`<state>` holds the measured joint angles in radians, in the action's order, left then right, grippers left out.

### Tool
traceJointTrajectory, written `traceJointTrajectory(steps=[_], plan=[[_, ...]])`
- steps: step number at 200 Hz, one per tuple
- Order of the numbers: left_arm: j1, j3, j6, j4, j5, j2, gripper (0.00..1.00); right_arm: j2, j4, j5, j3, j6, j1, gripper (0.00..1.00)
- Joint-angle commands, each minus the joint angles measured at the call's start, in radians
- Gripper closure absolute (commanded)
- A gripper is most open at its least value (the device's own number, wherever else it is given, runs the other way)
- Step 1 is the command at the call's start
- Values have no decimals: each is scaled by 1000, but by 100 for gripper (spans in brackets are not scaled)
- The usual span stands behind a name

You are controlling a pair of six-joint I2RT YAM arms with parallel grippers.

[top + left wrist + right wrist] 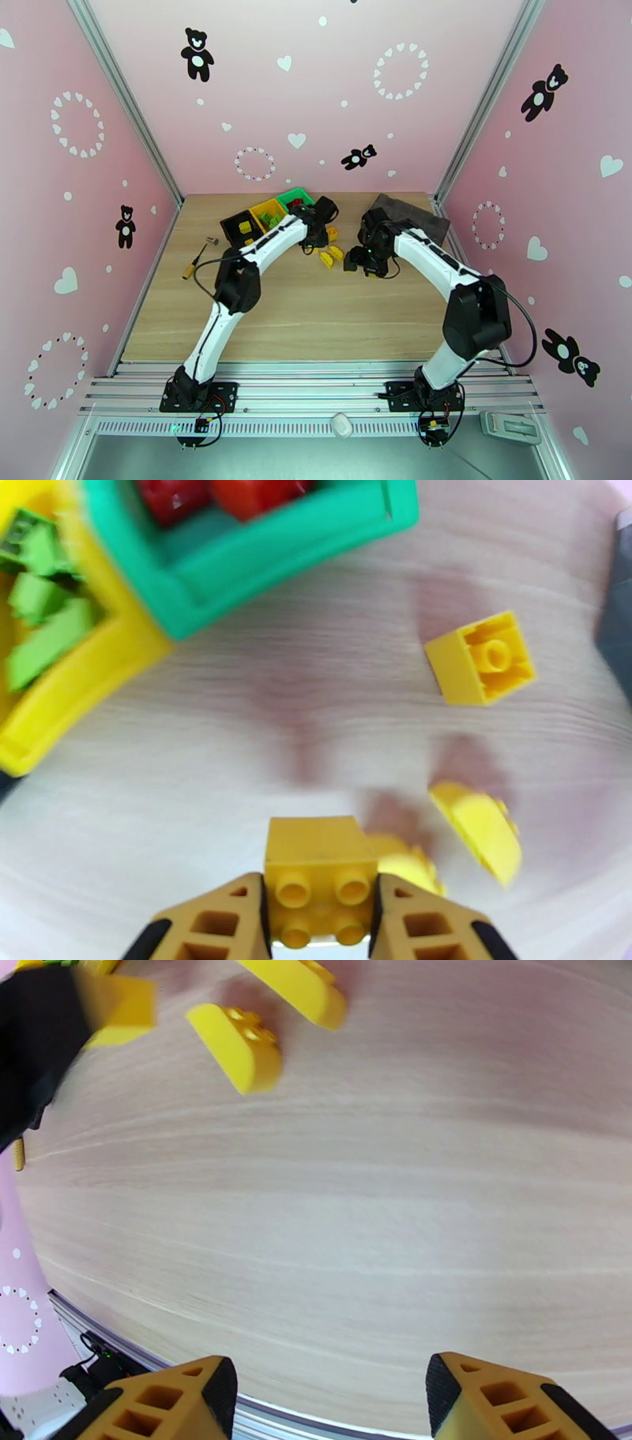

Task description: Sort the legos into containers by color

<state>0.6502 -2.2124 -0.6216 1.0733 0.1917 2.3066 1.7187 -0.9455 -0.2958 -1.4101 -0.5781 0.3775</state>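
Observation:
My left gripper is shut on a yellow lego, studs facing the camera, a little above the table. Beyond it stand the green bin holding red legos and the yellow bin holding light green legos. Loose yellow legos lie to the right: a square one and a sloped one. From above, the black bin ends the row. My right gripper hangs open over bare wood, with two yellow legos ahead of it.
A dark grey tray sits at the back right, behind the right arm. A screwdriver lies at the table's left side. The pink walls close in the table on three sides.

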Motion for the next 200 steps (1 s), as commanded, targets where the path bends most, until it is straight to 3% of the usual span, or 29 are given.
traceJointTrajectory(steps=[1,78,105,152,165,200], plan=[[-42,95,34,-22,33,-145,80,63,28,-39,-85,-16,38,32],[-293,424,71,-48,77,-426,79,290,-3,-67,-362,-28,147,33],[-379,419,114,-50,59,-410,79,340,-30,-66,-435,-20,156,33],[-452,301,156,-20,37,-284,78,369,-65,-45,-481,-15,152,33],[-457,266,166,-13,35,-254,72,365,-74,-32,-480,-12,152,32],[-457,185,177,17,35,-204,47,345,-85,-3,-454,-4,146,27]])
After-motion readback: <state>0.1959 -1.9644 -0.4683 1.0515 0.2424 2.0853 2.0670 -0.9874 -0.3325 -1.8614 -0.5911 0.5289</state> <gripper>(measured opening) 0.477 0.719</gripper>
